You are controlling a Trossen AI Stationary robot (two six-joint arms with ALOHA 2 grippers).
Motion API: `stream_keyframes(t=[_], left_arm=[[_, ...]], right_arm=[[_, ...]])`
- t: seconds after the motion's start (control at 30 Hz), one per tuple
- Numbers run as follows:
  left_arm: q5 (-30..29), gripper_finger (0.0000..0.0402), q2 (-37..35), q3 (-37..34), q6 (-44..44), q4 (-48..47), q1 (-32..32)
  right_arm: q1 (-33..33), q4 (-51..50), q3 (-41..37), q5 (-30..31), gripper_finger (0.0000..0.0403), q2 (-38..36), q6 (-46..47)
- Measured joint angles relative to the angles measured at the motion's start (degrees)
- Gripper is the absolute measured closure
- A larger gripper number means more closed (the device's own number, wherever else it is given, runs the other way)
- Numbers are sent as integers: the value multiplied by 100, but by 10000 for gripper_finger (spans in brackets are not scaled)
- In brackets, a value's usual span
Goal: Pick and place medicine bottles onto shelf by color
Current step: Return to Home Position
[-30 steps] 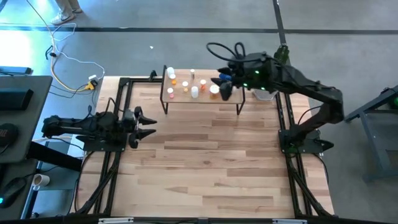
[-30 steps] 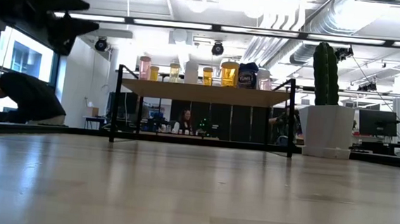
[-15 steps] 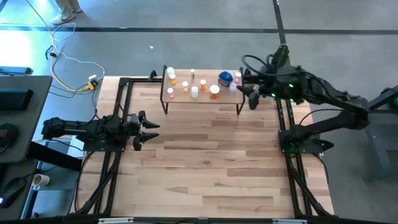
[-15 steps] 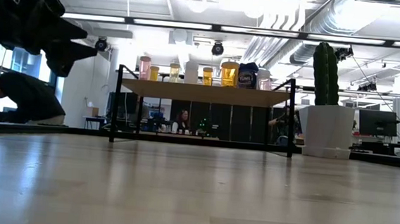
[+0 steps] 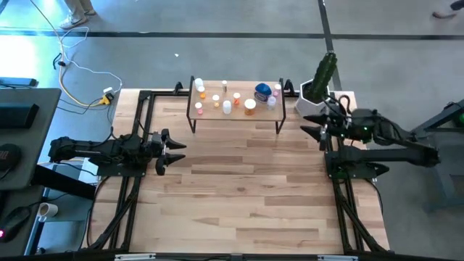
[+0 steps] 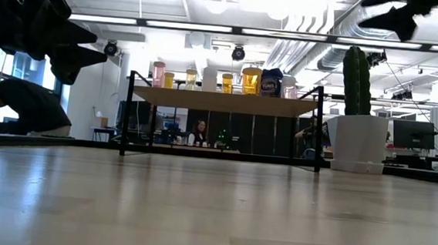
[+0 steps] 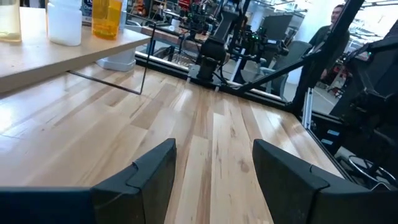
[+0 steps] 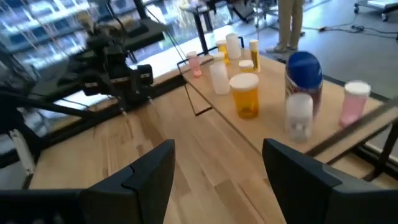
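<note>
Progress: looked done to me. All the bottles (image 5: pixel 236 96) you could see stood on the shelf (image 5: pixel 235 112); none lay on the table (image 5: pixel 239 196).
Order: blue bottle (image 5: pixel 262 90), clear bottle (image 8: pixel 300 121) and pink bottle (image 8: pixel 354 102) stood at the end nearest the cactus pot (image 5: pixel 312 106). Oranges and whites were along the rest. I couldn't confirm the colour grouping.
Contents: all upright and capped. I couldn't tell what was inside.
Left gripper (image 7: pixel 214 148): fingers spread, empty, low at the table's left edge.
Right gripper (image 8: pixel 217 146): fingers spread, empty, at the right edge beside the pot, clear of the shelf.
Left to do: only parking your arms, I'd say.
</note>
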Motion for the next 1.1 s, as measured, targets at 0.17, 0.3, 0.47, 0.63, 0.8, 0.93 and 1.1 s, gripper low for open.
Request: stream_keyframes(t=[0.17,0.3,0.47,0.63,0.8,0.93,1.1], left_arm=[[-3,200,2,0,4,0,0],[-4,200,2,0,6,0,0],[-4,200,2,0,6,0,0],[-4,200,2,0,6,0,0],[-2,200,2,0,6,0,0],[-3,200,2,0,8,1,0],[-4,200,2,0,8,0,0]], right_arm=[[0,377,-972,-250,169,-1016,128],[0,826,-1641,-475,169,-1594,115],[0,1281,-2347,-808,169,-2109,88],[0,1295,-2932,-863,169,-2485,180],[0,1404,-3410,-945,169,-2645,439],[0,1625,-3666,-1150,169,-2644,427],[0,1909,-3809,-1130,169,-2612,528]])
